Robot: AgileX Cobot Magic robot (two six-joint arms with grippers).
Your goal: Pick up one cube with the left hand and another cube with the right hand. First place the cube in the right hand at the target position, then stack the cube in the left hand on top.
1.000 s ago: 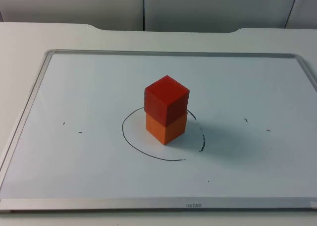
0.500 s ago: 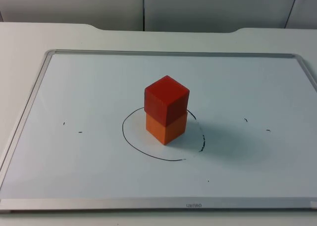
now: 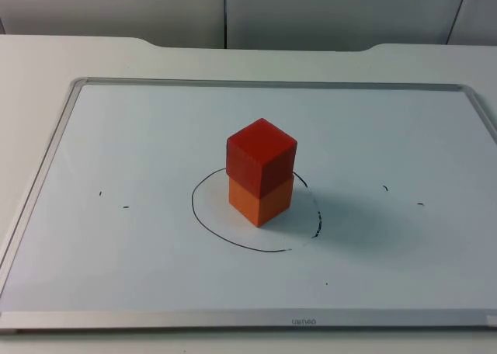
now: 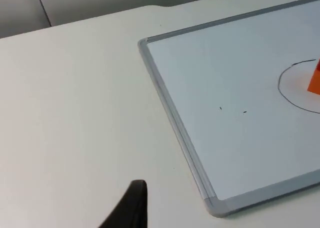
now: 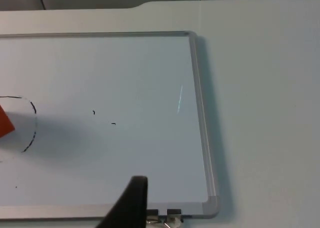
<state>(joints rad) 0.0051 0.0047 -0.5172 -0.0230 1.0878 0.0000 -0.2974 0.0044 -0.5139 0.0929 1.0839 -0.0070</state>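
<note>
Red cube (image 3: 261, 159) sits squarely atop an orange cube (image 3: 260, 200) inside the hand-drawn black circle (image 3: 203, 222) at the middle of a framed whiteboard (image 3: 116, 137) on the white surface (image 3: 46, 59). Left hand (image 4: 131, 208) hangs off the board's left edge, right hand (image 5: 134, 203) near its right corner; whether either is wide or narrow cannot be told.

Red cube (image 3: 261, 156) stacked right on top of orange cube (image 3: 261, 200), edges pretty much lined up, corner facing the camera. Both sitting upright inside the hand-drawn black circle (image 3: 203, 221) mid-whiteboard. Just a sliver of orange peeking into both wrist views.
</note>
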